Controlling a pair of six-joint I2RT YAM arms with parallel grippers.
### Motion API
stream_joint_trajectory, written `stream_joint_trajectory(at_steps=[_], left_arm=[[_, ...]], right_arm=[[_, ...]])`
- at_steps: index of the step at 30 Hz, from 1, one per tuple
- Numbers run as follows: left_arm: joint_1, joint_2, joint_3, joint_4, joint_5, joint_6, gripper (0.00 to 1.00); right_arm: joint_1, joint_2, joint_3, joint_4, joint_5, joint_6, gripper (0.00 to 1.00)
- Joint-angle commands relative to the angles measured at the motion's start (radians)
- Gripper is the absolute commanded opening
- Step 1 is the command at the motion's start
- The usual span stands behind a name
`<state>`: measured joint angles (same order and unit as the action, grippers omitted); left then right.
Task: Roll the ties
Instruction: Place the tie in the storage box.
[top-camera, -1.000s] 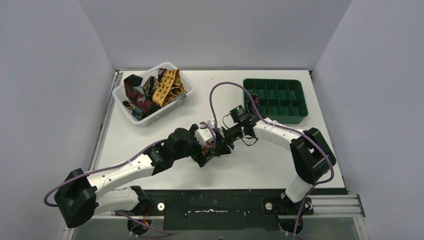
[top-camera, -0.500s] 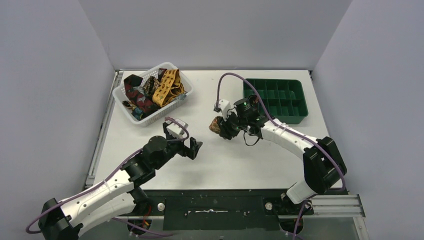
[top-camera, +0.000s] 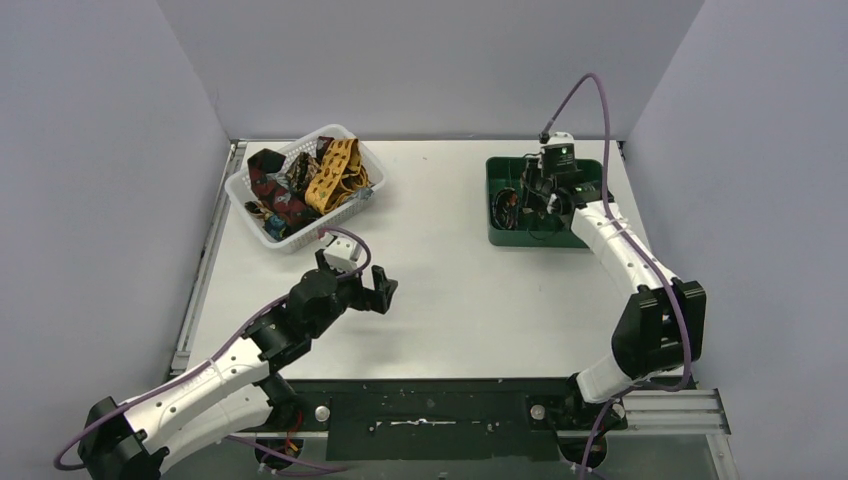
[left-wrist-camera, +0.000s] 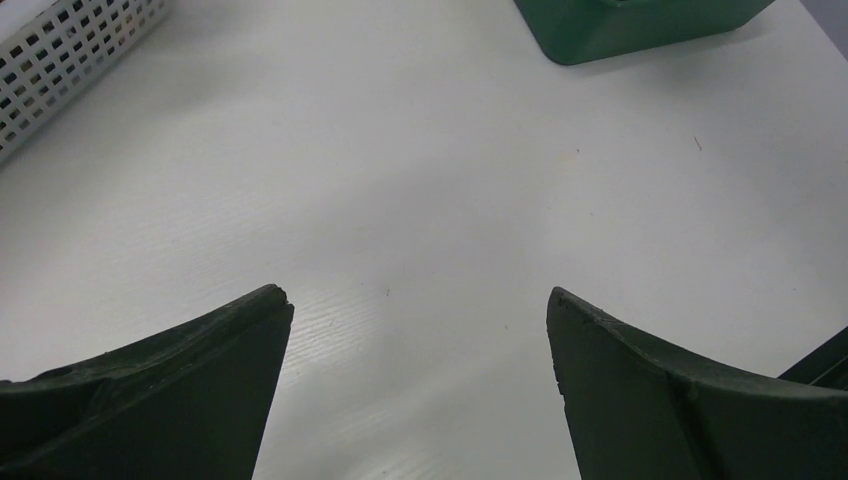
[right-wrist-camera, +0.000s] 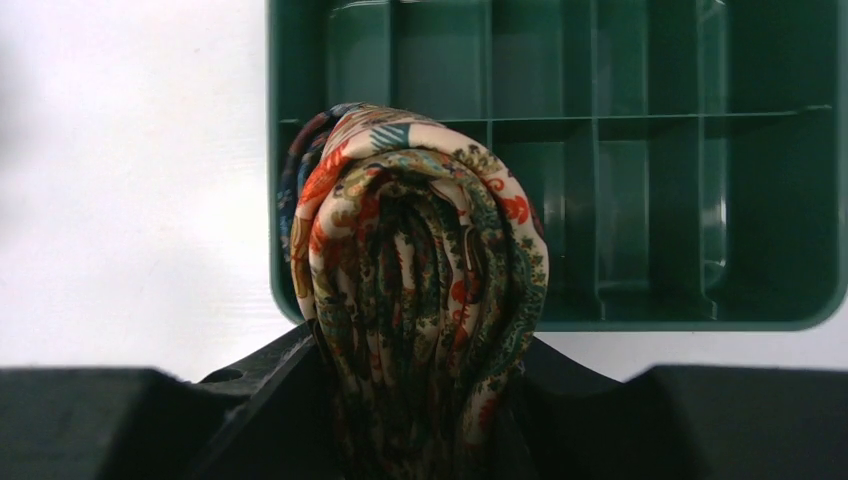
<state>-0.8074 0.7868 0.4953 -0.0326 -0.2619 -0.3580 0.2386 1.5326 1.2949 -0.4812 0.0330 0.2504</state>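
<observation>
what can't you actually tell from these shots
1. Which tray cell the rolled tie is at: in the right wrist view it blocks the green tray cells behind it, and in the top view the right tool and its arm cover that spot.
2. How many ties are in the basket: tangled and too small in the top view, and the left wrist view cuts the basket off at its edge.

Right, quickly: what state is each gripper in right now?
Left gripper: jaws open, holding nothing.
Right gripper: jaws shut on a rolled tie, over the green tray.
</observation>
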Motion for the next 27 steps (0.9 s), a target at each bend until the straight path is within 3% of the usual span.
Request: stream_joint_trajectory(at_steps=[1,18,27], left_arm=[[0.009,0.015,0.057,0.005,0.012,-0.044,0.97],[0.024,-0.011,0.047,-0.030,0.016,-0.051,0.97],[0.027,0.018,0.057,-0.030,0.037,-0.050,0.97]], right_arm=[[-0.018,0.040,0.094,-0.071,0.116,0.071,0.00],[-0.065,0.251,0.185,-0.108,0.111,0.028,0.00],[-0.069,0.327,0.216,-0.115,0.027,-0.018,0.00]])
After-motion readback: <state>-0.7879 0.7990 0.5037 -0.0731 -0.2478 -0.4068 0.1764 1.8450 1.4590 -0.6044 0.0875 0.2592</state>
